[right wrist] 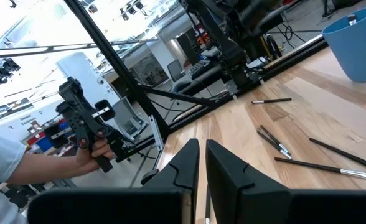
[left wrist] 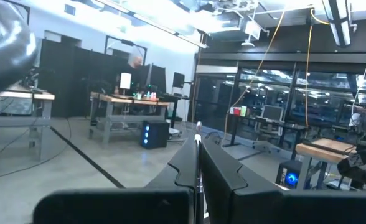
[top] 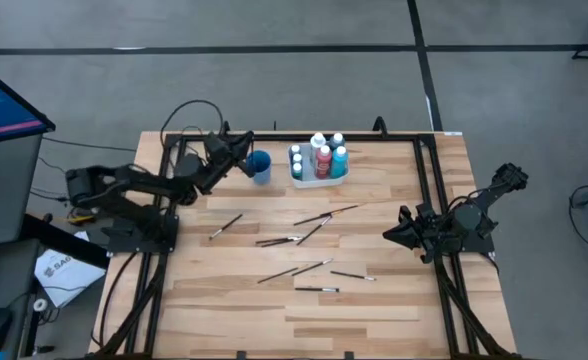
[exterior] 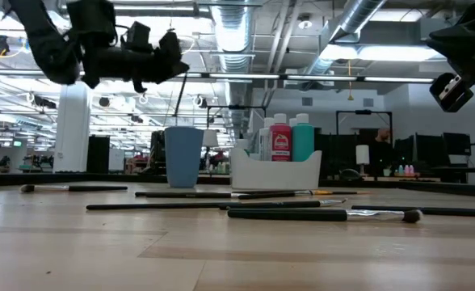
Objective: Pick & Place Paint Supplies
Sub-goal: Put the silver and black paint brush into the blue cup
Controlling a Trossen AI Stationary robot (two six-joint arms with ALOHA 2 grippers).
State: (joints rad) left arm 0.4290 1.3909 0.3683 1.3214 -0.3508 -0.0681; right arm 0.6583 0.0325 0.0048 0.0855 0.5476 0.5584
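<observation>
Several paint bottles, white-capped and in red, teal and blue, are seen standing upright in the white tray at the far side of the bench, just beside the blue cup. They are judged rigid, smooth and moderately heavy for their size, so a grip around the body below the cap would be favoured. About ten thin paintbrushes are scattered flat over the middle of the bench, some touching or crossing. They are judged light, stiff and prone to rolling, best pinched across the handle near mid-length. The left gripper is held above the bench near the cup, its fingers clenched on what appears to be a thin brush handle. The right gripper is parked at the right edge, fingers closed on nothing
</observation>
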